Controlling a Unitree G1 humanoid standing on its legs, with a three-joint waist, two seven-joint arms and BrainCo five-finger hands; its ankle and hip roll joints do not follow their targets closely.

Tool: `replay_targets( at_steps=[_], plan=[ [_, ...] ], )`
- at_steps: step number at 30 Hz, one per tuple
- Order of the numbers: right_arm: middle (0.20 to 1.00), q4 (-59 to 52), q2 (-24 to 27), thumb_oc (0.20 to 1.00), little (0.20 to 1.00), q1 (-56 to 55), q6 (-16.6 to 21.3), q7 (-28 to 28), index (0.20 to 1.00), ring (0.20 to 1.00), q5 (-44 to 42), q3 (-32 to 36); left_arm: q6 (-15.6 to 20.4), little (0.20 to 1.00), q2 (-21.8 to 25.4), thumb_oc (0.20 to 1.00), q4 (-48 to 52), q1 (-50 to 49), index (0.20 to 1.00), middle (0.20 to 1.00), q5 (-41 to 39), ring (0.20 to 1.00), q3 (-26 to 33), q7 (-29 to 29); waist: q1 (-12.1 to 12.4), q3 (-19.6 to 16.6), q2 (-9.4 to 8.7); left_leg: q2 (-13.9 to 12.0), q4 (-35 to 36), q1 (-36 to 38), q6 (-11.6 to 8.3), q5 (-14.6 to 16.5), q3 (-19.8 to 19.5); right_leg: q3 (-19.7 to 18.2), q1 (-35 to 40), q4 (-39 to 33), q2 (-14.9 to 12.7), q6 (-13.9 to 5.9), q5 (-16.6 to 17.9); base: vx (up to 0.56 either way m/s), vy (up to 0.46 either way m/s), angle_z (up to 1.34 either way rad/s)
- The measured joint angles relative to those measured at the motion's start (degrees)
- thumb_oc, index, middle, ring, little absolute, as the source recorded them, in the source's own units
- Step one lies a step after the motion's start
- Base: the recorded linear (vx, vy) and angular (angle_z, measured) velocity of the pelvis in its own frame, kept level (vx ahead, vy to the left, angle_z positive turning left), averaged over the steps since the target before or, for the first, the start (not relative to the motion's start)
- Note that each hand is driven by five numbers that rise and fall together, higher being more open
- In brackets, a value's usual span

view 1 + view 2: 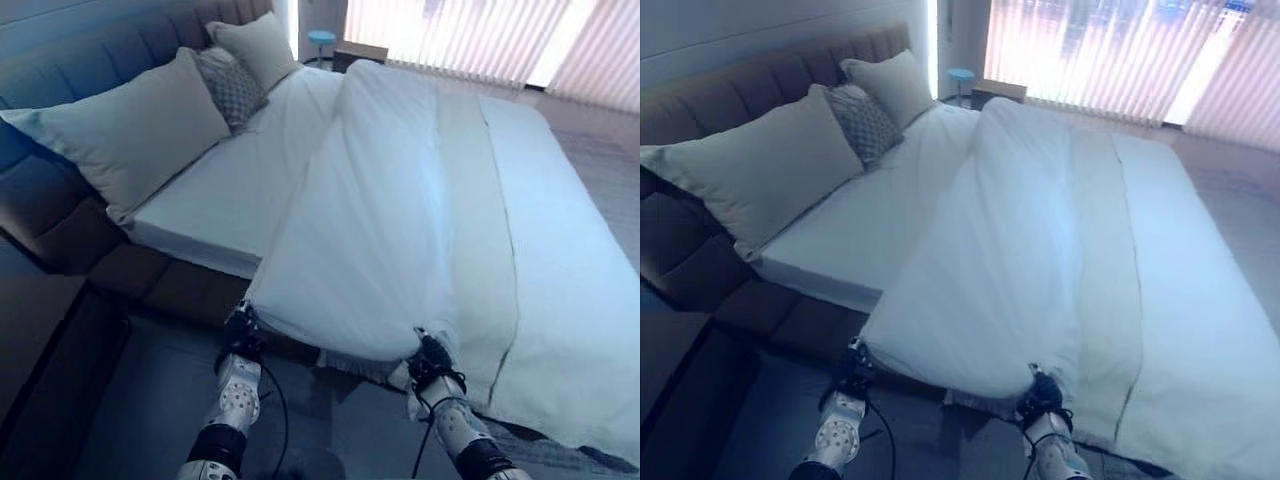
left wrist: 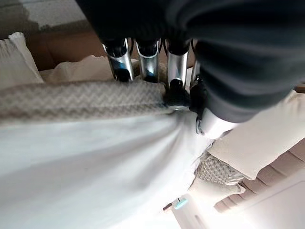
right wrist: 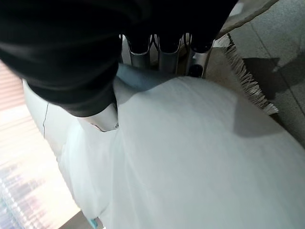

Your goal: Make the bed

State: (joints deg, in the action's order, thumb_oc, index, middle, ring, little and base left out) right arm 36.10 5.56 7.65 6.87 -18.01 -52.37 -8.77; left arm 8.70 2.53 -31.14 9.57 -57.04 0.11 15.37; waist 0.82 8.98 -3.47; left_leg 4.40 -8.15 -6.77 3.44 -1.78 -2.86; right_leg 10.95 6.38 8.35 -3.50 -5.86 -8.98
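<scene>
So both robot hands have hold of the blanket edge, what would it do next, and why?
Probably draw the duvet sideways toward the pillows. The left robot hand and right robot hand both grip its near edge, the cover lies folded back on itself, and the bare sheet by the pillows is uncovered.

Sunlit vertical blinds [image 1: 470,40], blue stool [image 1: 321,38]
</scene>
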Motion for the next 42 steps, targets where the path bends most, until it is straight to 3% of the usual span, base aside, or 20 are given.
replay_targets(
  at_steps=[1, 2, 3, 4, 6, 8, 9, 12, 13, 16, 20, 21, 27, 29, 32, 36, 37, 38, 39, 42],
  plan=[
    [0.2, 0.0, 0.0, 0.2, 0.2, -0.7, 0.0, 0.1, 0.2, 0.2, 0.1, 0.0, 0.0, 0.2, -0.1, 0.2, -0.1, -0.4, 0.2, 0.2, 0.0, 0.2, -0.9, -0.2, 0.1, 0.1, 0.52, -0.4, 0.1, -0.1, -0.19, 0.1, -0.9, -1.0, -1.6, -0.1, 1.4, 0.16, -2.4, -0.05, 0.114, 0.15],
    [0.2, 0.0, 0.0, 0.2, 0.2, -0.8, 0.0, 0.1, 0.2, 0.2, 0.2, 0.0, 0.0, 0.2, 0.3, 0.2, -0.1, -0.2, 0.2, 0.2, 0.0, 0.2, -0.9, -0.2, 0.1, 0.2, 0.18, -0.3, 0.0, -0.4, -0.32, 0.1, -0.3, -1.1, -2.3, -2.1, 1.8, 0.65, -1.7, -0.03, 0.181, 0.23],
    [0.2, 0.1, 0.1, 0.2, 0.2, -1.2, 0.1, 0.1, 0.2, 0.2, 1.0, 0.1, -0.1, 0.2, 0.0, 0.2, -0.9, 0.2, 0.2, 0.2, -0.1, 0.2, -1.1, -0.3, -0.4, 0.0, -0.58, 0.5, -0.1, -0.8, -0.15, -0.1, -0.5, -0.9, -2.7, -4.2, 1.9, 4.36, 2.3, 0.0, 0.182, 0.18],
    [0.2, 0.7, 0.2, 0.2, 0.2, -1.7, 0.1, 0.1, 0.2, 0.2, 1.7, 0.3, -0.1, 0.2, -0.6, 0.2, -1.9, 0.0, 0.2, 0.2, -0.3, 0.2, -1.0, -0.3, 0.5, 0.0, -0.28, 0.5, 0.5, -0.7, -1.58, -0.7, -0.6, -0.8, -2.6, -5.4, 1.0, 4.8, 3.3, 0.01, 0.258, -0.12],
    [0.2, 0.8, 0.5, 0.2, 0.2, -1.2, 0.0, 0.4, 0.2, 0.2, 2.5, 0.3, 0.1, 0.2, -0.9, 0.2, -3.0, -1.4, 0.2, 0.2, -1.5, 0.2, -0.5, -0.3, 1.7, 0.3, 0.07, -0.1, 0.8, -1.1, -4.98, 0.7, -0.5, 0.9, -2.5, -6.5, 0.2, 4.74, 5.1, 0.06, 0.241, -0.42],
    [0.2, 0.9, 0.1, 0.2, 0.2, -0.6, -0.4, 0.4, 0.2, 0.2, 3.7, 0.0, 0.0, 0.2, -1.0, 0.2, -6.3, -2.6, 0.2, 0.2, -3.7, 0.2, 1.4, -0.1, 1.8, 0.9, -1.0, -2.5, -3.7, -2.0, -5.78, 3.1, -0.2, 5.0, -1.8, -7.5, -1.6, 4.14, 6.1, 0.09, 0.283, -0.22],
    [0.2, 0.5, -0.2, 0.2, 0.2, -0.9, -0.5, 0.4, 0.2, 0.2, 4.3, 0.0, 0.0, 0.2, -0.9, 0.2, -7.1, -3.7, 0.2, 0.2, -4.9, 0.2, 1.4, 0.1, 1.6, 1.2, -1.85, -5.1, -5.1, -1.9, -7.44, 4.2, 0.3, 7.2, -0.9, -8.2, -2.6, 3.52, 6.4, 0.07, 0.207, 0.04],
    [0.2, 0.4, 1.6, 0.2, 0.2, -2.7, -0.9, 0.1, 0.2, 0.2, 5.2, 1.1, -0.1, 0.2, -3.3, 0.2, -7.5, -4.7, 0.2, 0.2, -5.2, 0.2, 0.7, 0.1, 0.0, 1.0, 0.15, -10.0, -0.8, -0.9, -8.48, 3.5, 0.7, 8.6, 0.2, -7.7, -2.2, 1.48, 5.5, 0.08, 0.32, 0.5],
    [0.2, 1.3, 1.5, 0.2, 0.2, -3.6, -1.1, -0.1, 0.2, 0.2, 5.8, 2.3, -0.2, 0.2, -2.9, 0.2, -8.9, -4.6, 0.2, 0.2, -5.2, 0.2, 0.3, 0.0, -0.1, 1.0, -0.66, -8.2, 1.6, 0.0, -8.35, 1.7, 1.1, 8.3, -0.1, -6.8, -3.6, 1.02, 5.3, 0.04, 0.302, 0.52],
    [0.2, 3.1, 1.4, 0.2, 0.2, -3.1, -1.6, -0.1, 0.2, 0.2, 6.7, 2.6, -0.1, 0.2, 0.4, 0.2, -9.3, -4.8, 0.2, 0.2, -5.2, 0.2, 0.4, -0.2, 0.2, 1.2, -1.39, -4.9, 1.2, -1.8, -5.89, 1.5, 1.1, 5.6, -2.9, -4.1, -7.2, 1.11, 5.4, 0.02, 0.258, 0.27],
    [0.2, 6.3, -0.3, 0.2, 0.2, -0.7, -2.0, -0.2, 0.2, 0.2, 6.7, 2.5, 0.6, 0.2, 4.2, 0.2, -12.9, -4.4, 0.2, 0.2, -5.0, 0.2, 1.4, -0.2, 1.6, 1.6, -1.59, -4.3, 1.5, -1.9, -4.22, 1.6, 2.1, 2.7, -6.4, 0.5, -8.8, 0.38, 5.9, -0.05, 0.166, -0.05],
    [0.2, 7.4, -1.0, 0.2, 0.2, 0.1, -1.9, -0.1, 0.2, 0.2, 6.7, 2.2, 1.0, 0.2, 5.0, 0.2, -13.2, -4.5, 0.2, 0.2, -5.0, 0.2, 1.5, -0.2, 2.3, 2.1, -1.91, -4.2, 1.4, -2.3, -4.01, 1.7, 2.9, 2.3, -7.2, 0.4, -8.9, -0.77, 6.8, -0.07, 0.124, -0.31],
    [0.2, 12.5, -2.2, 0.2, 0.2, 7.1, -0.3, -0.8, 0.2, 0.2, 6.7, 1.2, 2.6, 0.2, 5.8, 0.2, -16.8, -2.6, 0.2, 0.2, -4.5, 0.2, 1.4, 2.8, 3.3, 5.2, -2.67, -4.0, 0.4, -8.1, -3.85, 0.6, 3.5, 1.7, -10.9, -3.0, -8.6, -1.88, 8.0, -0.07, 0.017, -0.09],
    [0.2, 14.3, -1.9, 0.2, 0.2, 9.2, 0.8, -1.4, 0.2, 0.2, 6.7, 1.3, 3.1, 0.2, 5.7, 0.2, -17.3, -0.2, 0.2, 0.2, -4.5, 0.2, 0.7, 3.5, 3.1, 6.2, -3.33, -3.5, 0.4, -11.3, -4.75, -0.7, 2.6, -0.5, -11.7, -5.9, -8.0, -2.98, 6.7, -0.04, 0.01, 0.44],
    [0.2, 15.7, -0.6, 0.2, 0.2, 13.1, 2.0, -2.4, 0.2, 0.2, 6.7, 0.6, 3.9, 0.2, 4.7, 0.2, -19.2, 3.4, 0.2, 0.2, -4.4, 0.2, -0.2, 4.5, 3.2, 9.9, -0.15, -5.7, 2.8, -14.5, -6.21, -4.0, 1.9, -1.7, -15.0, -6.7, -4.9, -2.29, 7.6, 0.0, -0.004, 0.18],
    [0.2, 16.2, 0.2, 0.2, 0.2, 14.1, 2.1, -2.6, 0.2, 0.2, 6.7, -0.9, 4.2, 0.2, 3.5, 0.2, -20.6, 3.8, 0.2, 0.2, -4.4, 0.2, -0.2, 5.1, 2.9, 10.8, 0.7, -6.3, 5.5, -14.5, -6.37, -6.0, 1.8, -1.4, -15.8, -7.7, -4.3, -1.82, 8.3, 0.02, -0.013, 0.0],
    [0.573, 16.5, 0.4, 0.573, 0.573, 14.1, 2.1, -2.7, 0.573, 0.573, 6.7, -1.3, 4.4, 0.256, 3.4, 0.256, -20.9, 4.7, 0.256, 0.256, -4.3, 0.256, -1.3, 5.1, 2.9, 11.1, 0.7, -6.2, 6.0, -14.6, -6.41, -6.1, 1.6, -1.1, -15.9, -8.0, -4.3, -1.81, 8.3, 0.04, -0.025, 0.08],
    [1.0, 16.8, 0.8, 1.0, 1.0, 14.2, 2.1, -2.8, 1.0, 1.0, 6.7, -1.3, 4.4, 0.514, 3.4, 0.514, -21.1, 5.4, 0.514, 0.514, -4.3, 0.514, -1.5, 5.1, 2.8, 11.2, 0.68, -6.2, 6.2, -14.7, -6.41, -6.2, 1.5, -1.0, -15.9, -8.1, -4.3, -1.81, 8.3, 0.05, -0.021, 0.07],
    [1.0, 18.8, 0.8, 1.0, 1.0, 15.1, 2.1, -3.1, 1.0, 1.0, 6.7, -2.0, 4.4, 1.0, 3.8, 1.0, -22.3, 6.9, 1.0, 1.0, -3.4, 1.0, -2.6, 5.1, 2.9, 11.7, 0.65, -6.2, 6.4, -15.2, -6.48, -6.2, 1.3, -0.9, -16.5, -8.2, -4.3, -1.81, 8.3, 0.03, -0.004, 0.03],
    [1.0, 22.9, 0.5, 1.0, 1.0, 17.1, 1.8, -4.0, 1.0, 1.0, 6.7, -3.2, 4.1, 1.0, 5.2, 1.0, -24.8, 10.6, 1.0, 1.0, 0.2, 1.0, -3.9, 5.1, 2.8, 12.8, 0.6, -6.1, 6.9, -16.3, -6.46, -6.4, 1.4, -0.9, -17.7, -8.3, -4.3, -1.75, 8.3, 0.05, 0.009, 0.01]
  ],
)
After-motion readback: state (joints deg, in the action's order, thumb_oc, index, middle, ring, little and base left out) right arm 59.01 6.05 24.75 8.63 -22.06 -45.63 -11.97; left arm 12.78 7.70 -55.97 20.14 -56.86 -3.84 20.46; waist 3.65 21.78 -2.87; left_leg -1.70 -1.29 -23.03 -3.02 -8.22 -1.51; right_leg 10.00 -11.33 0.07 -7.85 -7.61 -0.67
